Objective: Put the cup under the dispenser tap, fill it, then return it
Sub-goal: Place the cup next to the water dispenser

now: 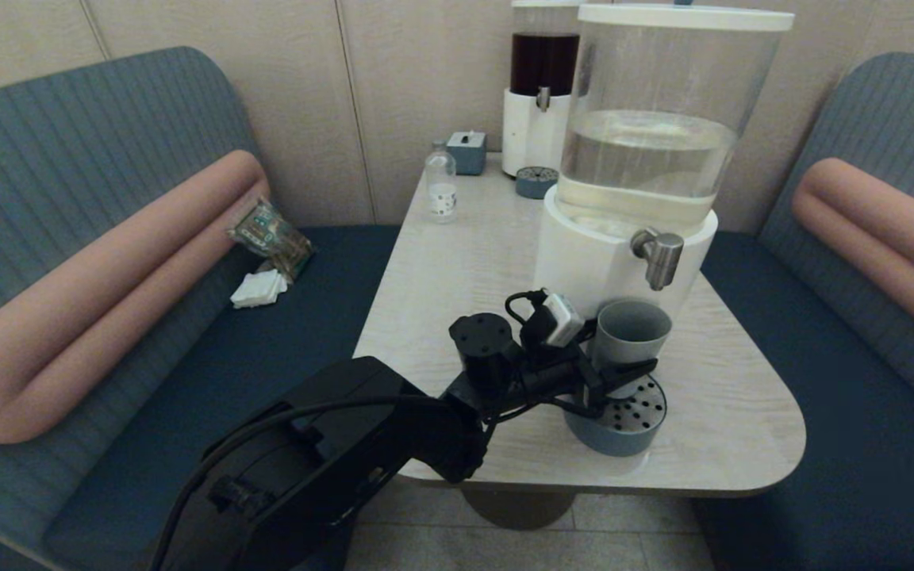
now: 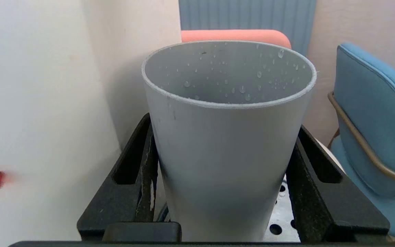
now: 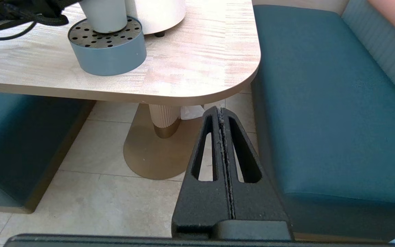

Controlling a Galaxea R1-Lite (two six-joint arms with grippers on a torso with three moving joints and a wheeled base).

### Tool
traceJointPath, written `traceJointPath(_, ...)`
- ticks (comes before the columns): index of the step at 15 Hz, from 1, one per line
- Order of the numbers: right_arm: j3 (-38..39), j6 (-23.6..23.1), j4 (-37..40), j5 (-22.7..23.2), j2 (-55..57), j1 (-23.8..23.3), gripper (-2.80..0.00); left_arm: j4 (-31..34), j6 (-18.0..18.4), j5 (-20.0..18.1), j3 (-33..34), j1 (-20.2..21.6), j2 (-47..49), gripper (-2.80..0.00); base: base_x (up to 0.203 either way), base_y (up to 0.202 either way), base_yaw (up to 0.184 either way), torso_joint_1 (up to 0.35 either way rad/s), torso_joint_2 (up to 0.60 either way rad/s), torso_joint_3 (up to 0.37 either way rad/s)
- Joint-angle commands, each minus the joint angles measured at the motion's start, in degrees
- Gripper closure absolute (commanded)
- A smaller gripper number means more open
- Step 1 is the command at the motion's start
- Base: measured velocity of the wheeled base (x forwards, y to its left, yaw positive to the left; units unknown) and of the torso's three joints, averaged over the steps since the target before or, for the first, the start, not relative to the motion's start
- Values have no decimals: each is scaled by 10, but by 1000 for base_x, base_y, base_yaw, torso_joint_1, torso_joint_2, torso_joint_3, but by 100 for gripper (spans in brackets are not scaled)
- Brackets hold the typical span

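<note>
The grey-blue cup [image 1: 631, 333] stands upright on a low round tray's perforated top [image 1: 647, 408], directly below the brushed-steel dispenser tap [image 1: 659, 255] of the big clear-liquid dispenser [image 1: 647, 151]. My left gripper [image 1: 620, 363] reaches in from the left and is shut on the cup. In the left wrist view its black fingers [image 2: 142, 154] press both sides of the cup [image 2: 225, 154], whose inner wall carries water droplets; the bottom is hidden. My right gripper [image 3: 220, 110] hangs shut and empty near the table's right corner, above the floor.
A dark-red-liquid dispenser [image 1: 544, 87] with its own small tray [image 1: 536, 184], a small bottle [image 1: 441, 186] and a grey box [image 1: 466, 151] stand at the table's far end. Blue benches [image 1: 838, 381] flank the table [image 1: 441, 270]. The tray's wall [image 3: 108, 58] sits near the table's front edge.
</note>
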Motion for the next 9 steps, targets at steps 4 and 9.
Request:
traceJointPath(4, 1, 0, 0, 0, 1, 0, 0, -20, 0, 9, 95, -11, -75, 0, 0, 0, 0, 0, 0, 0)
traceJointPath(9, 1, 0, 0, 0, 1, 0, 0, -73, 0, 18, 234, -1, -152, 0, 0, 0, 0, 0, 0, 0)
